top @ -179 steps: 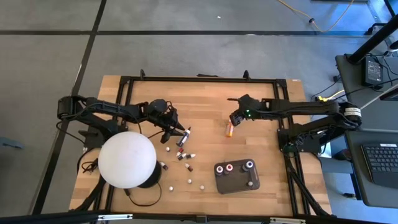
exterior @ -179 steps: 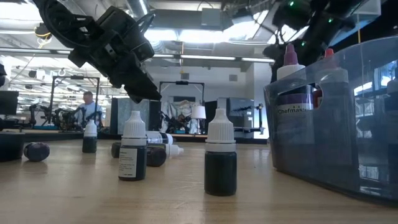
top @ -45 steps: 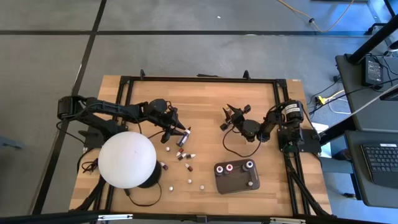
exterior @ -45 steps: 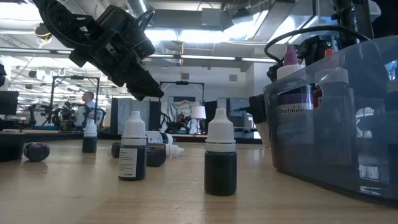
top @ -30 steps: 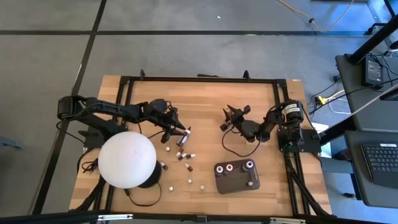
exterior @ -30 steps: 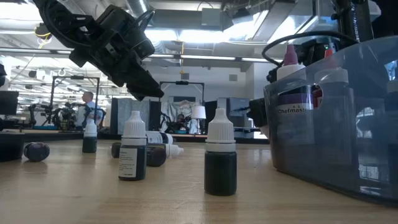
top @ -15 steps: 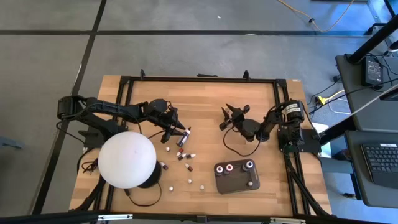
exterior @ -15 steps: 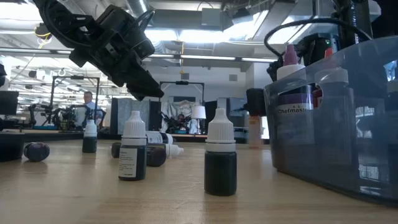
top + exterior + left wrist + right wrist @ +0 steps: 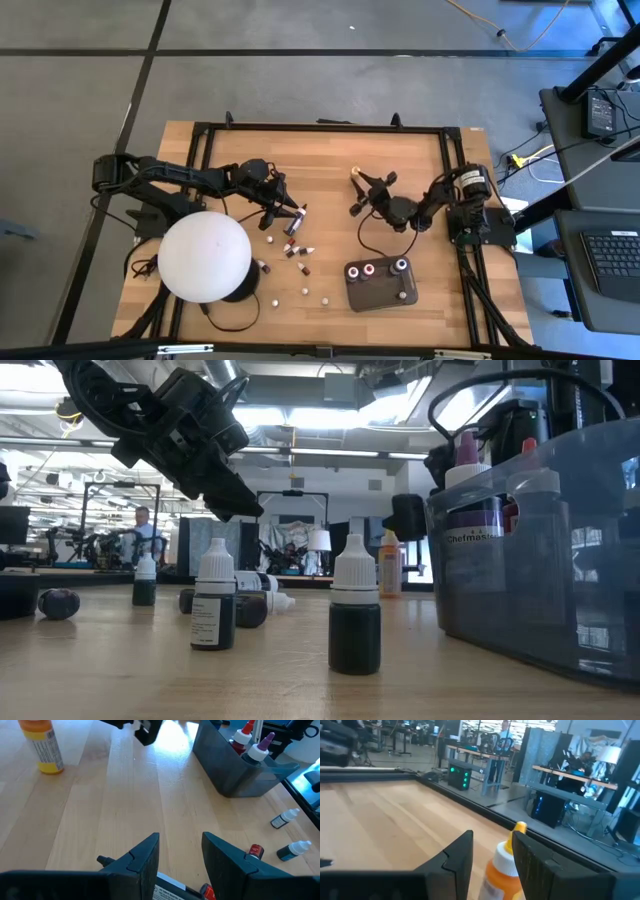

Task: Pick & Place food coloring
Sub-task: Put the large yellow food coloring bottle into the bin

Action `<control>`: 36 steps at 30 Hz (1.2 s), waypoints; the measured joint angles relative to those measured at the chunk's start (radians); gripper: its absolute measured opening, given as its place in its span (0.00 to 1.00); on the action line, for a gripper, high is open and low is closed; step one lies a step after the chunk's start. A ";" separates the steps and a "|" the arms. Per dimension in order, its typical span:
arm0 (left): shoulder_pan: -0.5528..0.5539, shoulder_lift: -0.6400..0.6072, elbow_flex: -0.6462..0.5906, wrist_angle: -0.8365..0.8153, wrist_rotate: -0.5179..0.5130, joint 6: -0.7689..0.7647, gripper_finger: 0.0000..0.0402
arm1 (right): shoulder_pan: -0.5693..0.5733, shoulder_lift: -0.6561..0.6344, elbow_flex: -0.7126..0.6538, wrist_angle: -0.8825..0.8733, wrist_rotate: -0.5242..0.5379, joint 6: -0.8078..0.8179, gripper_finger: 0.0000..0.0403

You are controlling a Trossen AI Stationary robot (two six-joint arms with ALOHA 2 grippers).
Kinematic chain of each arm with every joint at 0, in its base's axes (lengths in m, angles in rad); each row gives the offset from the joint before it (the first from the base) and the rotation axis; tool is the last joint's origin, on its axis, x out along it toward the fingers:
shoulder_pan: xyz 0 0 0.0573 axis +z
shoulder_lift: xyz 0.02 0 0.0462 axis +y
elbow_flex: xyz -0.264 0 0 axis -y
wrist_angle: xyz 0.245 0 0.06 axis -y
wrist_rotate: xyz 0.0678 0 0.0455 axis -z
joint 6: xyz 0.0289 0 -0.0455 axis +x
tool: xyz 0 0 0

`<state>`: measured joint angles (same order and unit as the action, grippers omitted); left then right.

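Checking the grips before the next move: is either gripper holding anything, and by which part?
Nothing is held. The long orange bottle stands free on the table, just ahead of the open right gripper; the left gripper is open and empty.

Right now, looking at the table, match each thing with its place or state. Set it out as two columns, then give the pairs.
Column one:
1. orange bottle
2. dark grey tray
3. white dome
4. left gripper

Column two:
A. holds a few upright bottles with coloured tops
B. open, just above the scattered small bottles
C. stands upright by itself, in front of the right gripper
D. sits on the left arm's side of the table

Pairs: 1-C, 2-A, 3-D, 4-B
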<state>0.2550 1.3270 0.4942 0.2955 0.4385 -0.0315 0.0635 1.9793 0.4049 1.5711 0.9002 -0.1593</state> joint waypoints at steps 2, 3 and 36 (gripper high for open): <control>0.000 0.000 0.000 0.000 0.000 -0.007 0.36 | 0.016 0.000 0.000 0.000 0.026 -0.009 0.35; 0.000 0.000 0.000 0.000 0.000 -0.007 0.36 | 0.022 0.000 0.000 0.000 0.059 -0.014 0.35; 0.000 0.000 0.000 0.000 0.000 -0.008 0.36 | -0.138 -0.781 0.553 -2.103 -0.514 0.447 0.35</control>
<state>0.2550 1.3270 0.4942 0.2955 0.4385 -0.0391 -0.0743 1.1981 0.9581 -0.5318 0.3861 0.2879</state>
